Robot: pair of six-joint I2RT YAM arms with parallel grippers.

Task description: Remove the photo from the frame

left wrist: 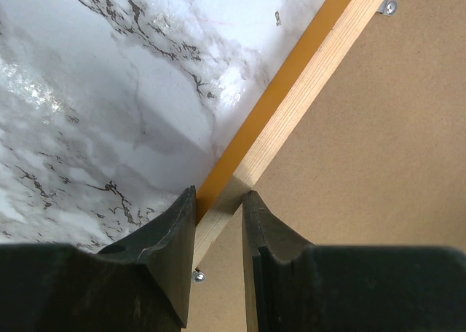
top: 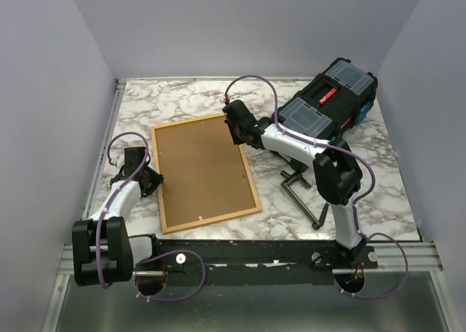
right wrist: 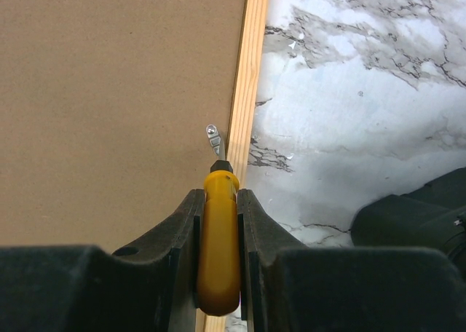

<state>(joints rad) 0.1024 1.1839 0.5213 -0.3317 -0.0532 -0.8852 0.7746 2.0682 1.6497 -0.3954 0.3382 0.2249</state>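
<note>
Inside the face-down frame (left wrist: pixel 295 110) lies the photo (top: pixel 204 168) — left gripper (left wrist: pixel 220 195) pinches its rail, right gripper (right wrist: pixel 218 194) a screwdriver (right wrist: pixel 218 244).

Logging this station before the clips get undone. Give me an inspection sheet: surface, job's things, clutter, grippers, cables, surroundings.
Surface: marble-patterned table, no spills seen.
Job's things: frame lies face down; photo sits in it, only its brown back showing; metal clip by the right rail.
Clutter: black toolbox at far right; black metal piece beside the right arm.
Grippers: left gripper shut on the frame's left rail; right gripper shut on a yellow-handled screwdriver, tip at the clip.
Cables: purple cables loop along both arms.
Surroundings: plain grey walls; nothing else seen.
</note>
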